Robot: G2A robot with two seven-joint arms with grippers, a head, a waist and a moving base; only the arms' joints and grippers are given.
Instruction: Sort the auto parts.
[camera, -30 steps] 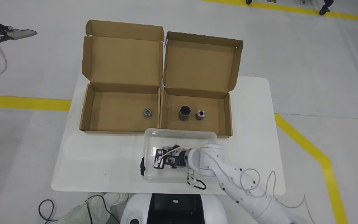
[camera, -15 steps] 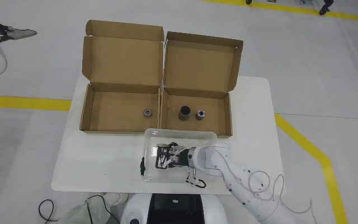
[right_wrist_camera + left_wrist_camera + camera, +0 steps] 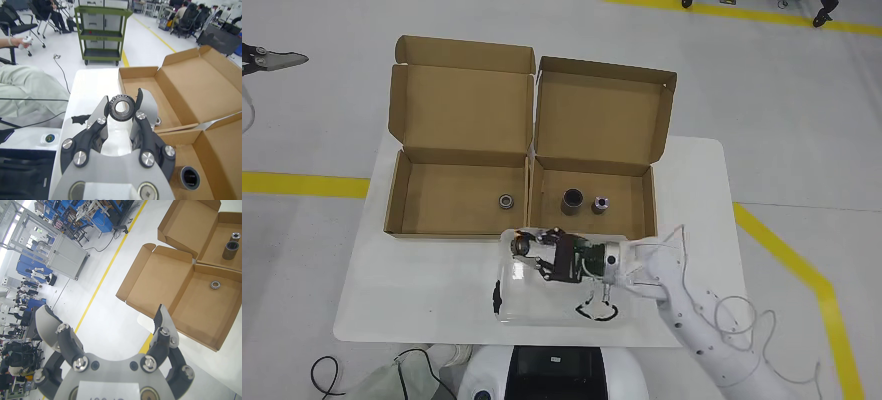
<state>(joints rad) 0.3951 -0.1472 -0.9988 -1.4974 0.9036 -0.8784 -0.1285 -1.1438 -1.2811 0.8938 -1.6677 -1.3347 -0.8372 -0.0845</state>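
Right jaws pinch bearing across its rim, just short of carton holding the like bearing; left jaws wide, empty.

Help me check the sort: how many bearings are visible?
2. One bearing lies in the left box; another in the right gripper over the clear bin. More may hide there.

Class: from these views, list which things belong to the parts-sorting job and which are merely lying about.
Belong to the job: right gripper, held bearing, clear bin, left box with boxed bearing, right box with sleeve and bushing.

Lying about: green cart, office chairs, floor cable, yellow floor line.
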